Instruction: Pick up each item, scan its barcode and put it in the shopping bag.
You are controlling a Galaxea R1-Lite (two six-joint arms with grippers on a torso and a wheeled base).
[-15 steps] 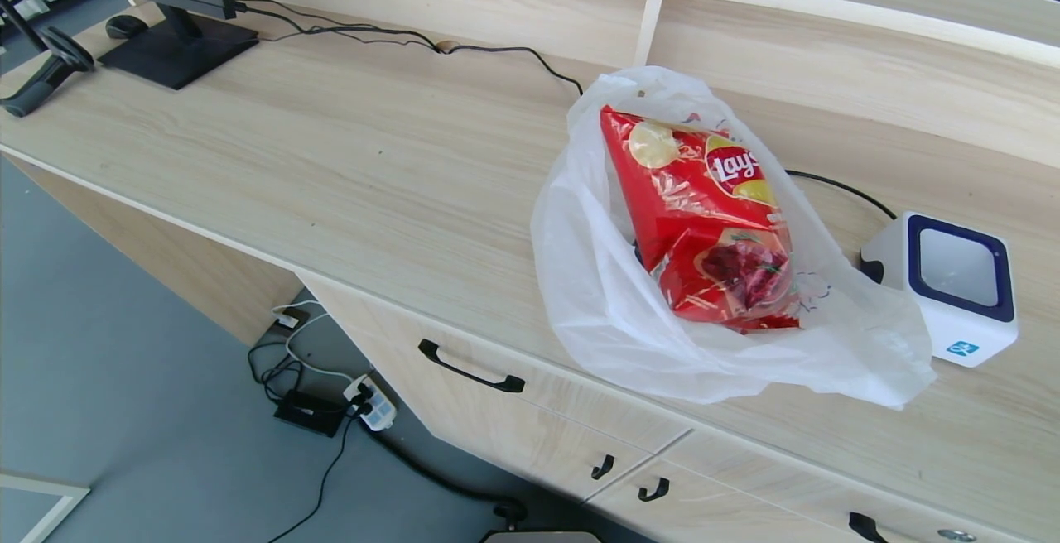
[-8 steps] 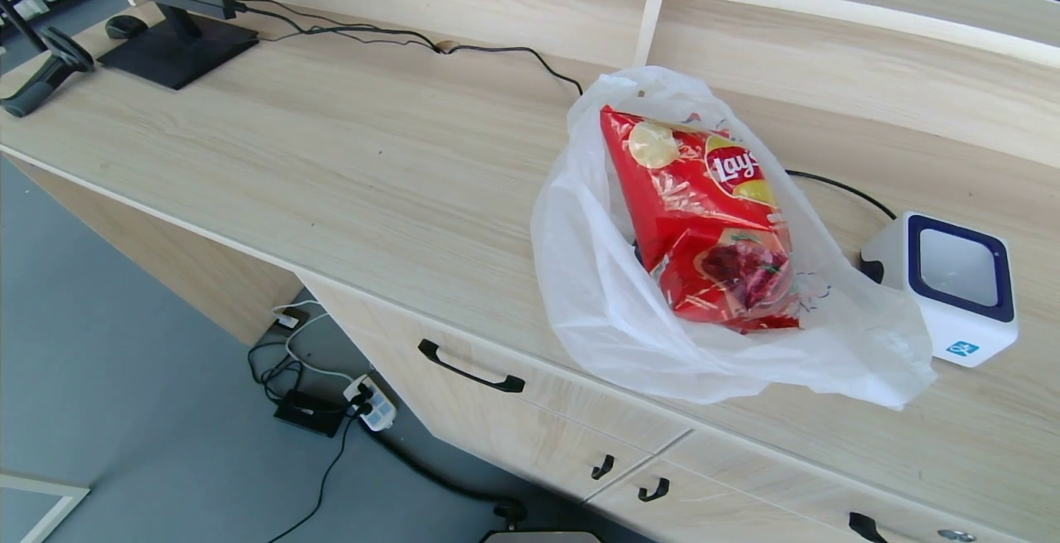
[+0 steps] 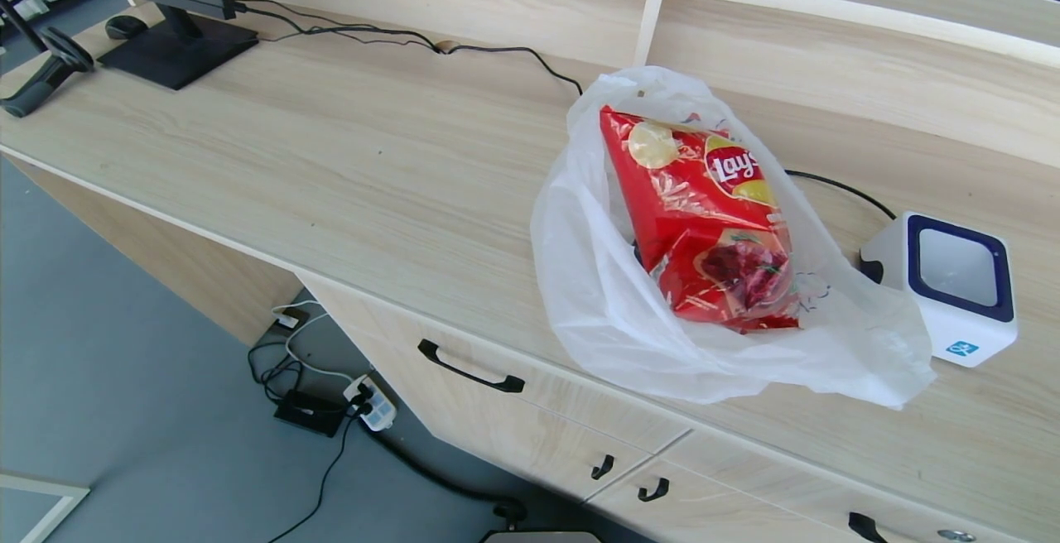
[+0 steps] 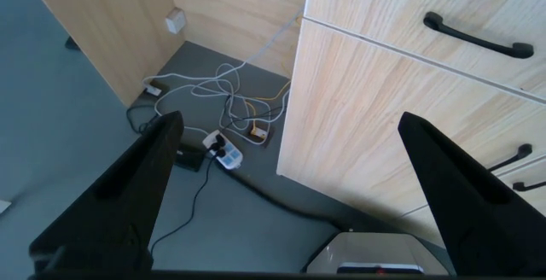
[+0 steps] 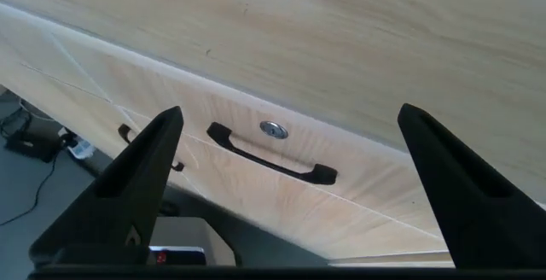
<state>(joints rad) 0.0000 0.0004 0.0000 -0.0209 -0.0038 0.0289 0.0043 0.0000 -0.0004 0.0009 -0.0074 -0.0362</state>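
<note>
The light wood-grain laminate counter (image 3: 373, 170) carries a thin, translucent white plastic shopping bag (image 3: 596, 303), crumpled and lying open near the front edge, right of centre. A glossy red foil chip bag (image 3: 704, 220), puffed and roughly pillow-shaped, lies inside it, its upper end showing at the bag's mouth on the far side and its lower end uncovered on top of the film. Just to the right, touching the plastic, stands a white cube-shaped barcode scanner (image 3: 952, 286) with a dark blue frame around a tilted glass window; a black cable runs from behind it.

At the far left stands a flat black monitor base (image 3: 178, 50), with a black mouse (image 3: 126, 26) beside it.

Below the top, the drawer fronts carry curved black handles (image 3: 470, 367). A white power strip (image 3: 373, 406) and tangled cords lie on the grey floor.

Left pincer (image 4: 290, 116): matte black wedge fingers spread wide, nothing between them, in front of the drawer fronts, slightly above counter height. Right pincer (image 5: 290, 109): likewise spread and empty, before a drawer with a round metal lock (image 5: 273, 129), slightly above counter height.
</note>
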